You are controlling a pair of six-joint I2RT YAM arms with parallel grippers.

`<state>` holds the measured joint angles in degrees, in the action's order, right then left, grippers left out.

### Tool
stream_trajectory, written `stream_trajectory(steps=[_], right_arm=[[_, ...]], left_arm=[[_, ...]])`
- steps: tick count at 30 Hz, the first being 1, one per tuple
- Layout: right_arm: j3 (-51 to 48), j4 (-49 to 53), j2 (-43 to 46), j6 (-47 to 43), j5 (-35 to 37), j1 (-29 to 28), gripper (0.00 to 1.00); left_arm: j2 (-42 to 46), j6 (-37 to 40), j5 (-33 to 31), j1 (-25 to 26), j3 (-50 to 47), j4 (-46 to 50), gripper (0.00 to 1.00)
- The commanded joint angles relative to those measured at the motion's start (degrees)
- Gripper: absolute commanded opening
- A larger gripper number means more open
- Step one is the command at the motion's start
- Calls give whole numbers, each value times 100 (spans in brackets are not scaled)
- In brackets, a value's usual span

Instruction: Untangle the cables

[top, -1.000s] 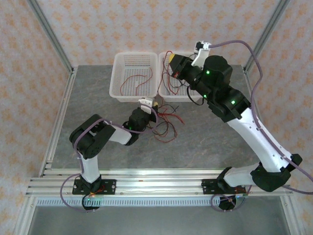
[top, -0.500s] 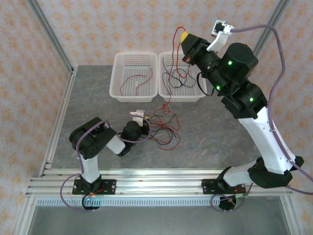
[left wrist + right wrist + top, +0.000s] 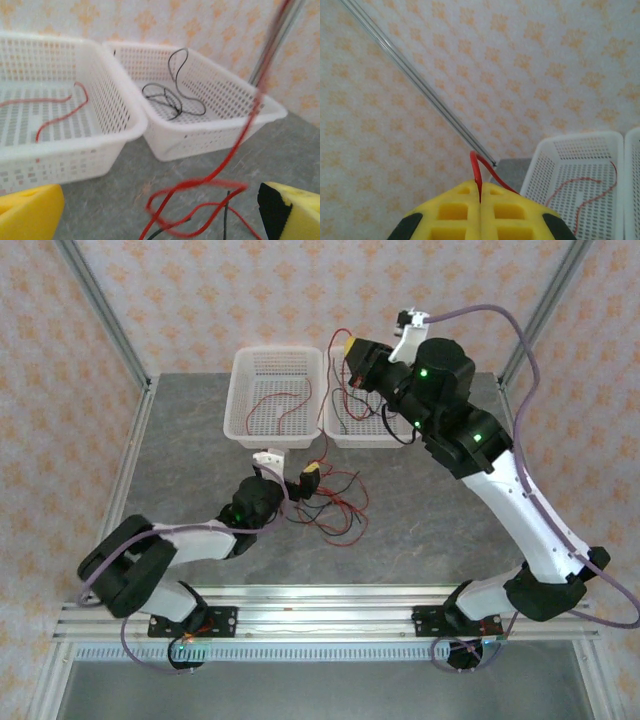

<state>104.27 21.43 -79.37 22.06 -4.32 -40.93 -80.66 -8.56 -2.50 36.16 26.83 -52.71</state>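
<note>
The right fingers (image 3: 455, 215) were pressed flat together on a red cable (image 3: 477, 175), which looped out just above their yellow pads. The left fingers (image 3: 30, 212) stood wide apart and gripped nothing, and a red strand ran, blurred, up through the gap between them.

The worktop (image 3: 440, 530) was a grey, marbled slab. It was closed in by cream wallpaper (image 3: 545, 60) with an orange flower pattern and by slim metal posts (image 3: 415, 80).

Just ahead of the left fingers lay the tangle of cables (image 3: 335, 508), thin red and black strands curling over one another on the worktop. Beyond it sat two white lattice baskets, touching side by side. The left basket (image 3: 75, 135) held a curly red strand, and the right basket (image 3: 220, 132) held a few looped black ones. From the raised right fingers the red cable hung down between the two baskets to the tangle.
</note>
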Motion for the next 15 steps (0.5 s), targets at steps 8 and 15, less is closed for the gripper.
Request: stream_trajectory(steps=[8, 15], right_arm=[[-68, -400, 231, 189, -229, 0, 0], [5, -368, 262, 227, -307, 5, 0]], left_arm=[[131, 954, 305, 119, 785, 1034, 99], [-1092, 868, 269, 62, 1722, 472, 99]])
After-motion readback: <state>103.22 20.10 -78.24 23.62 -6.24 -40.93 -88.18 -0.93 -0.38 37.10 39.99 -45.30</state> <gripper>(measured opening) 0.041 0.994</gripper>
